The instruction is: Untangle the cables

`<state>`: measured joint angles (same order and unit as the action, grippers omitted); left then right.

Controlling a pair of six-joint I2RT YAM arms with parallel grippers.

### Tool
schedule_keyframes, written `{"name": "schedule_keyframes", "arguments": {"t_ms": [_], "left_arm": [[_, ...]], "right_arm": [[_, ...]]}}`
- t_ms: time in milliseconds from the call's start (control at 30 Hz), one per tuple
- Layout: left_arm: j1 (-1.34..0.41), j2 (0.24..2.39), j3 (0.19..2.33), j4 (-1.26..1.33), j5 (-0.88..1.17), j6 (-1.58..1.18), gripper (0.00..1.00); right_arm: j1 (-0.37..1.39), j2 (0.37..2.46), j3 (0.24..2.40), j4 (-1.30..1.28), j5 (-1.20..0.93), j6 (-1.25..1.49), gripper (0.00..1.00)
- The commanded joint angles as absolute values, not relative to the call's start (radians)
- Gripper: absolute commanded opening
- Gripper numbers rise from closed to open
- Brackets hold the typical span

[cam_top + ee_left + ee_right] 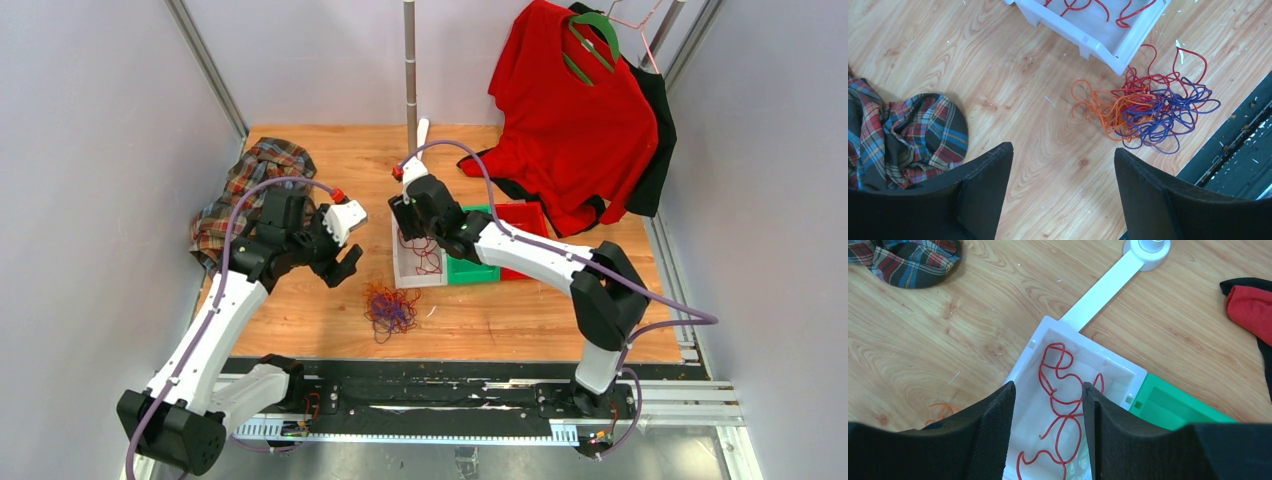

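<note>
- Tangle of thin red, orange and purple-blue cables (390, 310) (1148, 107): lies loose on the light wooden table (500, 320), ahead of the left jaws and off to their right-finger side, touched by neither finger.
- Left gripper (343, 262) (1063, 150): hangs above bare wood, jaws spread wide, nothing between them.
- Single red cable (425, 255) (1055, 344) (1073, 7): lies in curled loops on the floor of the white plastic bin (405, 272) (1025, 352) (1098, 40), directly under and ahead of the right jaws, apart from the tangle.
- Right gripper (408, 215) (1048, 385): hovers over that bin, jaws parted and gripping nothing; shows the red loops through the gap, lower than the fingers and not pinched.
- Near corner of the white bin: stands just beside the tangle, with a red loop curving close to its wall; cannot tell whether touching.
- Green plastic bin (470, 270) (1168, 405): adjoins the white bin on the right-finger side of the right jaws.
- Red plastic bin (525, 220): sits past the green one.
- Crumpled plaid cloth (255, 180) (908, 130) (908, 260): lies beside the left finger of the left jaws, well ahead and left of the right jaws.
- Flat white foot of the upright pole (1108, 285): runs ahead of the right jaws, reaching the white bin's far corner.
- Red T-shirt on a green hanger (570, 120): hangs well apart from both jaws.
</note>
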<state>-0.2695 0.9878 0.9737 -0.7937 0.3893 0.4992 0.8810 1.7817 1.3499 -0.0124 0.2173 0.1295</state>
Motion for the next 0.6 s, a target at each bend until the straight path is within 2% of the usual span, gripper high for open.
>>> {"name": "schedule_keyframes", "arguments": {"t_ms": [0,167,367,567], "left_arm": [[-0.261,0.979,0.968,-0.805,0.419,0.508,0.77],[-0.261,0.978,0.954,-0.803,0.470,0.531,0.74],[-0.262,1.047,0.893,-0.762,0.541,0.566,0.66],[-0.271,1.139,0.840,-0.656,0.532,0.538,0.58]], "right_arm": [[0.883,1.752,1.347,-0.049,0.222,0.122,0.52],[0.883,1.677,1.276,-0.038,0.215,0.142,0.53],[0.881,1.495,1.062,0.010,0.194,0.177,0.55],[0.882,1.299,0.880,0.046,0.220,0.235,0.63]]}}
